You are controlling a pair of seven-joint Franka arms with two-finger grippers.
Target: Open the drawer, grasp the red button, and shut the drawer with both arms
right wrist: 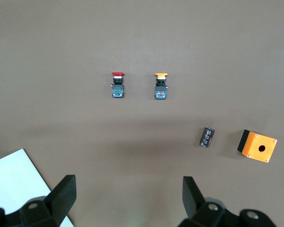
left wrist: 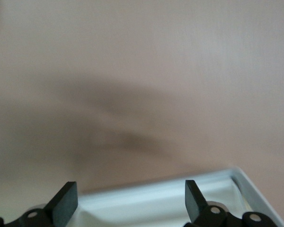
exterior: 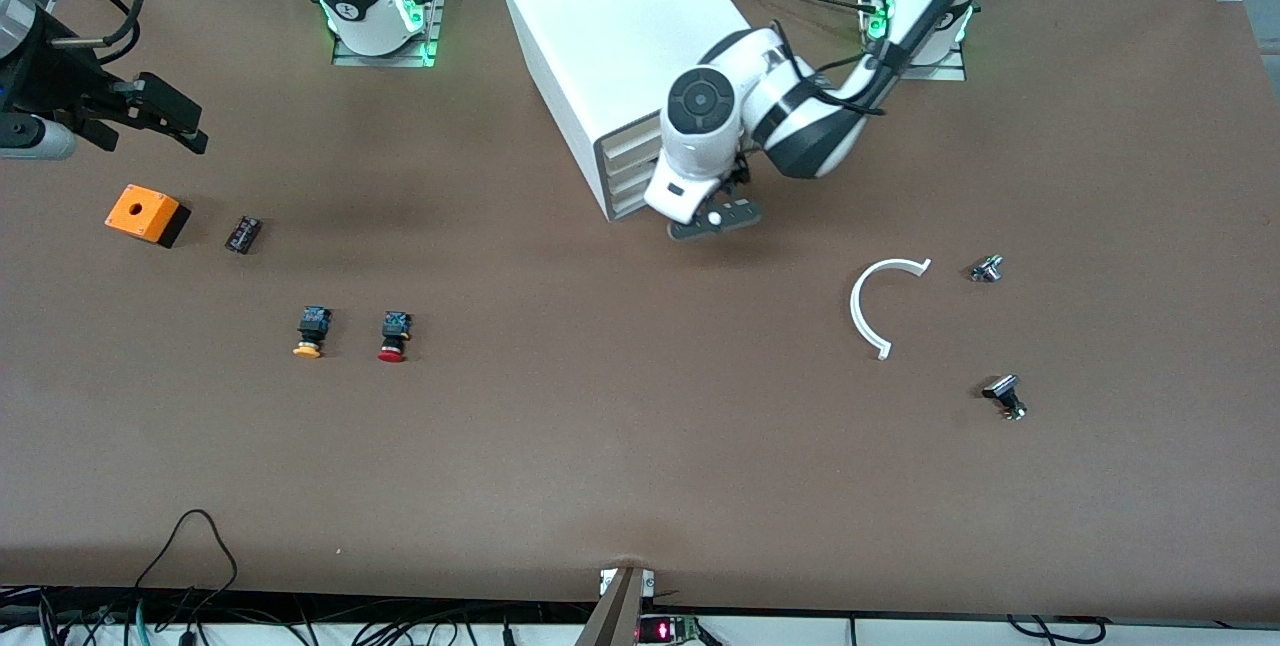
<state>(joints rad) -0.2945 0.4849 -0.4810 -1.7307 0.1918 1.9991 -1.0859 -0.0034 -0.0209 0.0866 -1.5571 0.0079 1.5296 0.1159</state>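
The white cabinet stands at the back middle, its stacked drawers facing the front camera. My left gripper is well above the table in front of the drawers. In the left wrist view it is open, with a white drawer edge between the fingers. The red-capped button lies on the table, and also shows in the right wrist view. My right gripper hangs high over the right arm's end of the table, open and empty.
A yellow-capped button lies beside the red one. An orange box with a hole and a small black part lie toward the right arm's end. A white C-shaped ring and two small metal parts lie toward the left arm's end.
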